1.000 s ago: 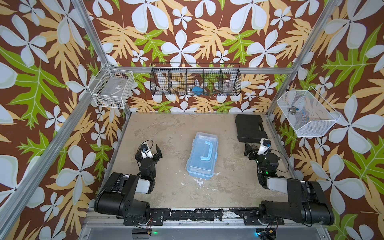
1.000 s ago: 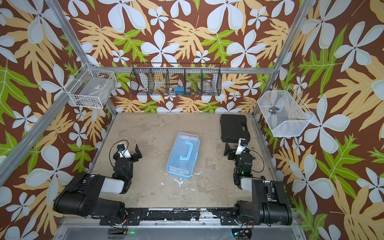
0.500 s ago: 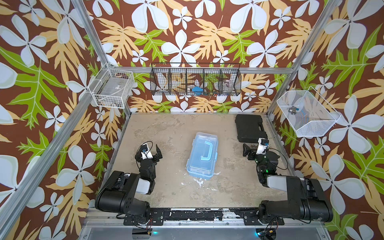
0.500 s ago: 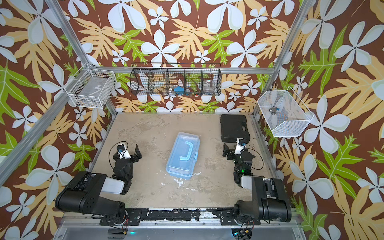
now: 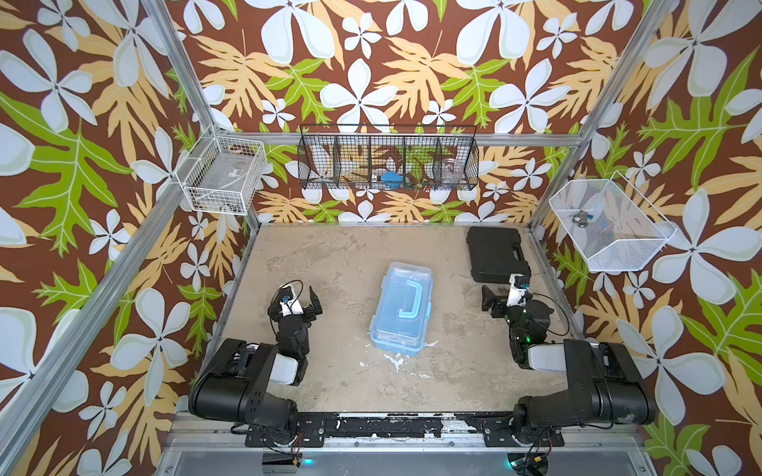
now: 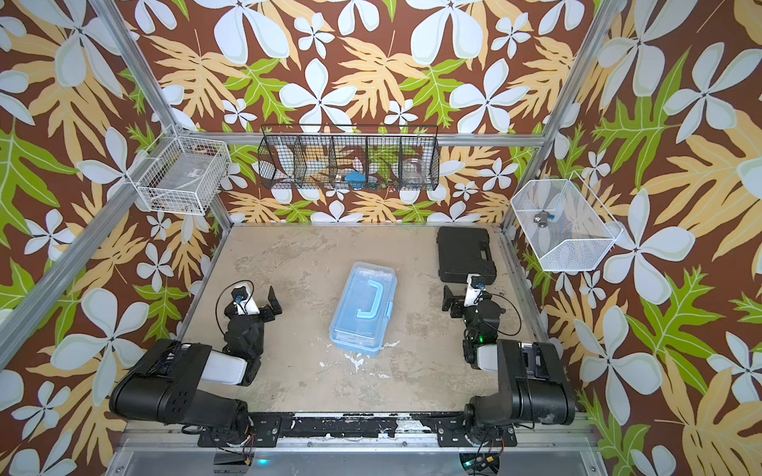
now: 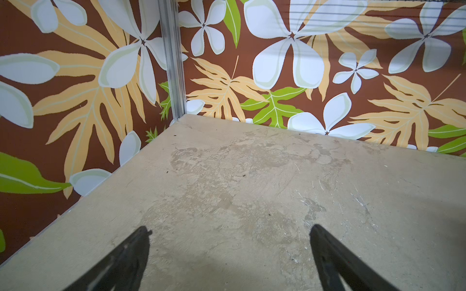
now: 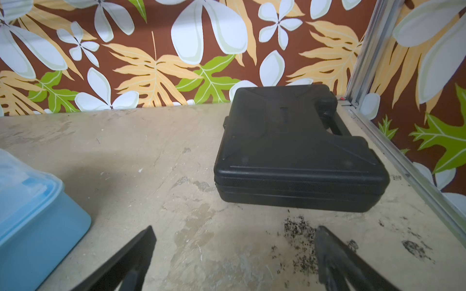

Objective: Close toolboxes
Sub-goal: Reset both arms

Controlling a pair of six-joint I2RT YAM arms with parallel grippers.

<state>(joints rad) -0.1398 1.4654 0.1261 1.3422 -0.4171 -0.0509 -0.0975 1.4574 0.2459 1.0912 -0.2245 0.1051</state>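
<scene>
The light blue toolbox (image 5: pixel 402 309) (image 6: pixel 363 307) stands mid-table in both top views. Its clear lid lies down on it, with the blue handle (image 5: pixel 408 301) flat on top. I cannot tell whether its side latches are fastened. My left gripper (image 5: pixel 299 294) (image 6: pixel 257 298) (image 7: pixel 229 228) is open over bare table, well left of the box. My right gripper (image 5: pixel 505 294) (image 6: pixel 464 296) (image 8: pixel 235 228) is open to the right of the box and holds nothing. A corner of the toolbox (image 8: pixel 25 201) shows in the right wrist view.
A shut black case (image 5: pixel 497 253) (image 8: pixel 290 151) lies flat at the back right, just beyond my right gripper. Wire baskets (image 5: pixel 387 162) hang on the back and side walls. Metal frame posts (image 7: pixel 174 63) stand at the table corners. Dark crumbs (image 8: pixel 300 229) dot the table by my right gripper.
My right gripper has edged slightly to the left. The left arm and the toolbox have not moved.
</scene>
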